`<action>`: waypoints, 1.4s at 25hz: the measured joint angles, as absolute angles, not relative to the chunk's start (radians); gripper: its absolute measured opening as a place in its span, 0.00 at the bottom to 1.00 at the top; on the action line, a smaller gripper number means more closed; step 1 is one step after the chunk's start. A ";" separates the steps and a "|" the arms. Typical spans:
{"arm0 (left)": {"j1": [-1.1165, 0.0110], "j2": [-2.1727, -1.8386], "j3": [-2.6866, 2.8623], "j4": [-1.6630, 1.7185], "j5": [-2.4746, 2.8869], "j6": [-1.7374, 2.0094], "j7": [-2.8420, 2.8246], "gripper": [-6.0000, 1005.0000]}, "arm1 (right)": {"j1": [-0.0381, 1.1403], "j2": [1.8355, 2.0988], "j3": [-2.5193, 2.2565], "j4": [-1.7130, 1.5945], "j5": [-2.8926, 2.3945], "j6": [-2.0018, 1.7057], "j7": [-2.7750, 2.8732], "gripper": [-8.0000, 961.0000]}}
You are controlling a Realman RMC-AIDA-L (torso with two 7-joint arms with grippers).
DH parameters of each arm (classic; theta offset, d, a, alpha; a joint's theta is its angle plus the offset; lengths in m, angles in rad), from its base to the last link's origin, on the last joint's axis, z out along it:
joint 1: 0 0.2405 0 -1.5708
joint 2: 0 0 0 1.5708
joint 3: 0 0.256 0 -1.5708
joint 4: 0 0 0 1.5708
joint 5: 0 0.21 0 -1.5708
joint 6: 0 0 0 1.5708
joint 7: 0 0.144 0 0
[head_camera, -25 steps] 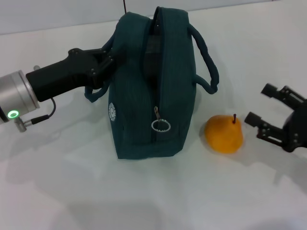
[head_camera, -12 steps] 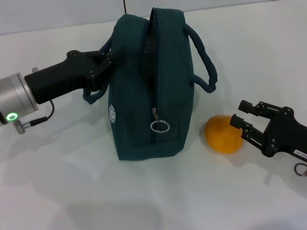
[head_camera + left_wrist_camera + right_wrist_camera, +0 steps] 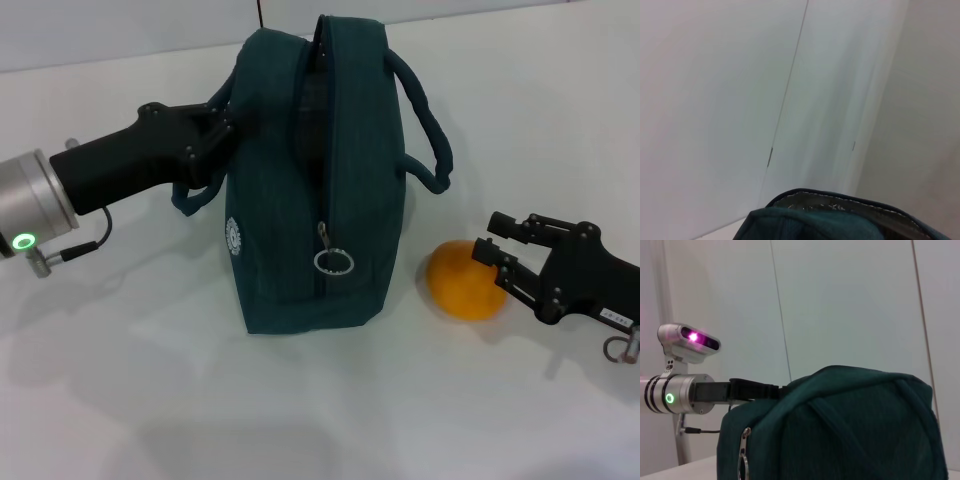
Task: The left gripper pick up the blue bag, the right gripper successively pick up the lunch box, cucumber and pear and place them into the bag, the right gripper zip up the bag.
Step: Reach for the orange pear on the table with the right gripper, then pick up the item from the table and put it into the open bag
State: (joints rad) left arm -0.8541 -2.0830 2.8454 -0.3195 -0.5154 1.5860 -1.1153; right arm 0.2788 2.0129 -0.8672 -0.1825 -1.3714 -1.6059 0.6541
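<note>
A: Standing upright on the white bench [image 3: 120,400], the blue bag [image 3: 300,200], zip gaping along the top, silver lining peeking out in the left wrist view.

B: Gripping it at the near handle, left claw [image 3: 215,135], pressed together on the strap, reaching in from the left side.

A: Dangling low on the front seam, the zip pull [image 3: 334,258] with its round ring.

B: Sitting on the bench just right of the bag, the pear [image 3: 464,279], yellow-orange, not touching the fabric.

A: Closing in from the right, right claw [image 3: 500,255], fingers [image 3: 514,225] part open, tips right at the pear's right flank.

B: Touching or only just beside?

A: Hard telling from the head view; looking very close, one finger above the fruit's shoulder, one lower down near its side.

B: Looping up and over on the bag's right, the second handle [image 3: 425,120], hanging free.

A: Showing in the right wrist view too, the bag's dark bulk, with the left arm's silver cuff and green light off behind it.
</note>
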 joint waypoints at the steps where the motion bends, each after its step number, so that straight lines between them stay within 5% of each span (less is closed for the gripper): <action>1: -0.853 -2.083 2.845 -0.320 -0.515 1.586 -1.115 0.05 | 0.281 2.013 -0.868 -0.182 -1.371 -1.604 0.654 0.36; 18: -0.852 -2.083 2.845 -0.320 -0.515 1.586 -1.105 0.05 | 0.296 2.014 -0.894 -0.168 -1.365 -1.581 0.645 0.30; 23: -0.852 -2.083 2.845 -0.317 -0.515 1.586 -1.105 0.05 | 0.295 2.014 -0.894 -0.169 -1.367 -1.581 0.639 0.10; 35: -0.842 -2.085 2.845 -0.318 -0.515 1.594 -1.093 0.05 | 0.283 1.998 -0.879 -0.181 -1.309 -1.770 0.643 0.05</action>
State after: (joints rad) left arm -0.8424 -2.0847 2.8454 -0.3175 -0.5155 1.5942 -1.0926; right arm 0.2831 1.9984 -0.8794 -0.1812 -1.3090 -1.7703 0.6428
